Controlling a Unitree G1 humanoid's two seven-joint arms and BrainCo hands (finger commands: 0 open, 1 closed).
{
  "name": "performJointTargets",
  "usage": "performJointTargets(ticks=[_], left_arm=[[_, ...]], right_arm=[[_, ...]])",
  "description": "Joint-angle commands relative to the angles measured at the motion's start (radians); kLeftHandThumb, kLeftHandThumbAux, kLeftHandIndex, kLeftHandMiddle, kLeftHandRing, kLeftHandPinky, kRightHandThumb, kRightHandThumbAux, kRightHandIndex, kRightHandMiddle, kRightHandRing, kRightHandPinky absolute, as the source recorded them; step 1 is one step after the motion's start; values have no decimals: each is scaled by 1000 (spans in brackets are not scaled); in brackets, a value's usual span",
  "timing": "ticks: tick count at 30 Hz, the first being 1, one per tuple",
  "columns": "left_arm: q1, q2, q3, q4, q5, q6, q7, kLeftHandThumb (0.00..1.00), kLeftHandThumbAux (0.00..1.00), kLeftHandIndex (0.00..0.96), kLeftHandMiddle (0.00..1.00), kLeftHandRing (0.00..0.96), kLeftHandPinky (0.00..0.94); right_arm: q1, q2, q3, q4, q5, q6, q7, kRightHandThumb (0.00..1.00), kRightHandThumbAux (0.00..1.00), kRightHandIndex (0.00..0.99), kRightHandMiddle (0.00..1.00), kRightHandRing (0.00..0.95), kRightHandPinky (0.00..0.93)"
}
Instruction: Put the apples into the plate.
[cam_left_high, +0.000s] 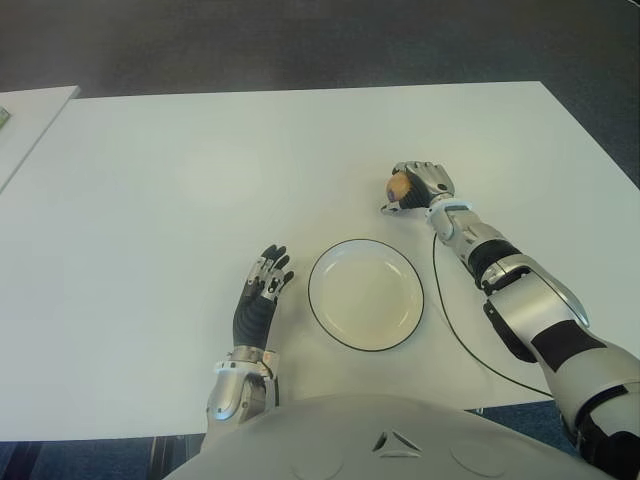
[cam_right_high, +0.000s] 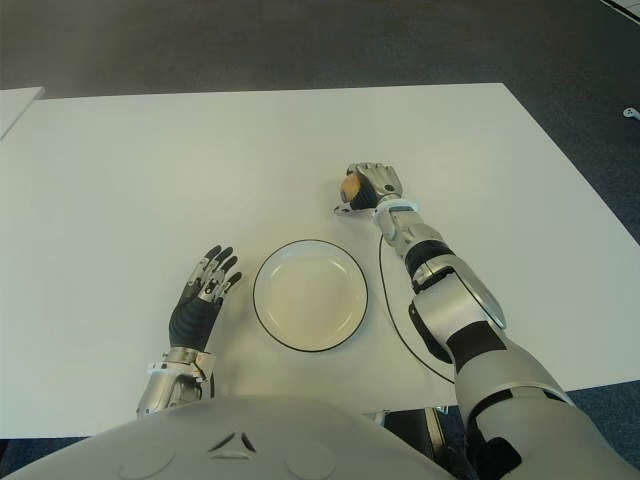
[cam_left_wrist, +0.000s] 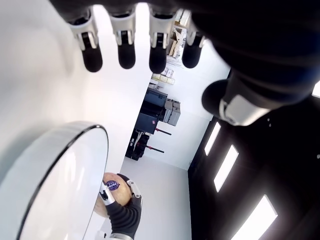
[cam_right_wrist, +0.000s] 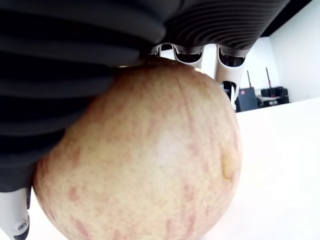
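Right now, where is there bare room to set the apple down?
The plate is bare, between the open left hand and the right arm. The right hand grips the apple just beyond it. The table beyond both hands is bare; a thin cable crowds the plate's right.

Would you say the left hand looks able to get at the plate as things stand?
Probably yes. The left hand shows open and holding nothing just left of the plate, with only bare table between them. The right hand holds the apple beyond it.

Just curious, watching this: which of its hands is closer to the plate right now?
Left. The left hand lies open just beside the plate, on its left. The right hand is farther off, beyond the plate's right side, gripping the apple.
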Motion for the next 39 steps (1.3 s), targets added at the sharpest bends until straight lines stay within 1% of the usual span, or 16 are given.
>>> performJointTargets(ticks=[1, 6, 11, 16, 20, 24, 28, 32, 39], left_arm=[[1, 5, -5, 0, -1, 4, -13, 215, 502, 119, 117, 102, 159], [2, 1, -3, 4, -10, 1, -15, 222, 514, 121, 122, 108, 164], [1, 3, -2, 4, -11, -1, -19, 216, 512, 121, 117, 100, 153], [2, 6, -2, 5, -2, -4, -19, 211, 504, 119, 114, 97, 151], [5, 8, -4, 4, 4, -4, -18, 207, 499, 119, 116, 100, 158], [5, 6, -3, 4, 0, -3, -20, 210, 505, 122, 120, 104, 160], [4, 6, -3, 4, 0, -3, -19, 213, 507, 122, 123, 105, 154], [7, 6, -4, -2, 4, 3, -16, 212, 502, 119, 121, 103, 151], [16, 9, -9, -10, 0, 6, -21, 209, 525, 119, 119, 105, 164]], right_arm=[[46, 0, 10, 23, -6, 11, 53, 707, 721, 439, 722, 699, 653], [48, -3, 5, 18, -5, 9, 47, 707, 721, 439, 722, 701, 660], [39, -15, -2, 4, -3, 2, 33, 707, 720, 439, 738, 716, 685], [6, -49, -24, -52, 8, -24, 46, 707, 720, 440, 754, 730, 707], [3, -74, -42, -110, 19, -50, 53, 709, 720, 441, 769, 744, 726], [20, -90, -59, -157, 26, -89, 38, 709, 719, 441, 772, 747, 722], [41, -103, -74, -201, 31, -107, 43, 710, 719, 442, 767, 742, 713], [56, -110, -82, -228, 32, -107, 55, 710, 719, 442, 768, 742, 726], [89, -122, -89, -280, 24, -94, 90, 711, 718, 442, 785, 757, 756]])
